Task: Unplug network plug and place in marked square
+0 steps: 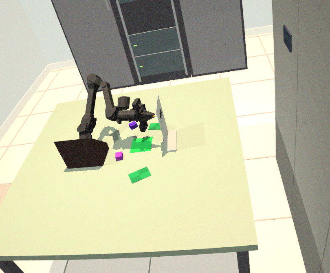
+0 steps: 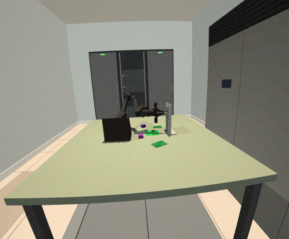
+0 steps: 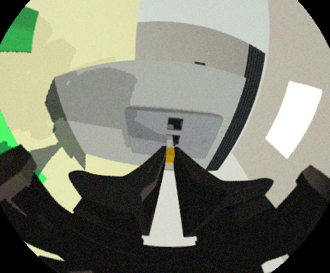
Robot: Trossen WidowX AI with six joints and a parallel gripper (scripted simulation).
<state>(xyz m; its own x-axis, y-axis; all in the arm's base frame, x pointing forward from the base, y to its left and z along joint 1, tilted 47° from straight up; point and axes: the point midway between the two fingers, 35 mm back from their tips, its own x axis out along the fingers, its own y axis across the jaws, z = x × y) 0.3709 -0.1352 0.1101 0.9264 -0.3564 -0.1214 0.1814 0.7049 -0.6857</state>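
Nearest you on the pale green worktop [image 1: 165,212] lies a loose green rectangle [image 1: 139,175], then a dark box [image 1: 81,153] to the left and a pink cube [image 1: 118,155] beside it. Just behind sits the bright green marked square [image 1: 141,145], partly crossed by the arm's shadow, where the plug must end up. A purple cube [image 1: 132,124] and a smaller green patch [image 1: 154,126] lie farther back, under the arm.

Beyond them the arm [image 1: 100,102] reaches right toward the upright white panel [image 1: 162,124]. Your claw [image 3: 170,158] is pinched almost fully closed on the small orange plug [image 3: 170,155], which shows as a sliver between the fingertips just below the dark socket [image 3: 174,123]. From the wrist view the plug looks very close to the socket mouth; whether it is fully out cannot be told.

What could go wrong from here: the grip is on a very small piece held at the very fingertips, so any sideways drift while you draw back could twist the plug against the socket edge and pop it loose. If the thin tab is not held down, a pull could drag or tip the panel rather than free the plug. On the way down to the square, the purple cube sits close under the wrist and could be knocked. Release too high and the plug could bounce outside the marked area.
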